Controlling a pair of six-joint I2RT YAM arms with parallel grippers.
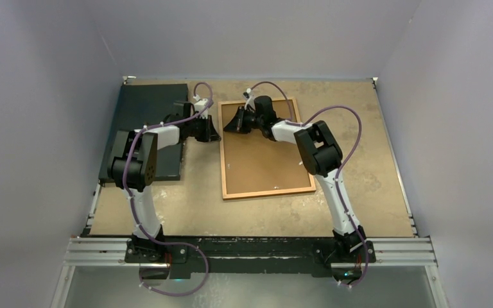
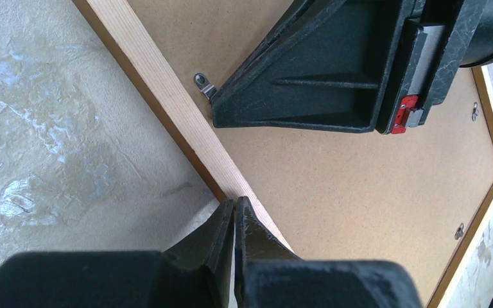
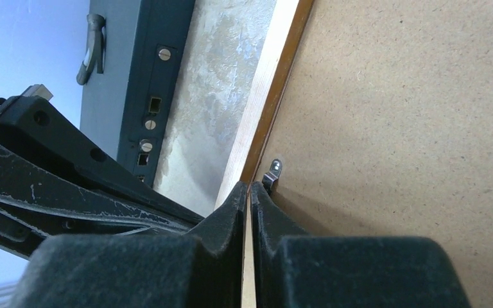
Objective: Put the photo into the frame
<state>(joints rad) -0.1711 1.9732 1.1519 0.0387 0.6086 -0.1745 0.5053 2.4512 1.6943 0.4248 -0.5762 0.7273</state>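
The frame (image 1: 269, 191) lies face down on the table, its narrow wooden border (image 2: 160, 83) around a plain brown backing board (image 1: 263, 157). The photo is hidden. My left gripper (image 2: 236, 202) is shut, its tips resting on the frame's left border. My right gripper (image 3: 248, 186) is shut too. Its tips sit at the inner edge of that same border (image 3: 266, 90), right beside a small metal clip (image 3: 273, 172). In the top view the two grippers (image 1: 217, 133) (image 1: 226, 126) meet at the frame's far left corner area.
A dark grey-black hard case lies at the far left of the table, under the left arm. More small metal clips (image 2: 459, 231) sit along the frame's other sides. Grey walls close in the table on three sides.
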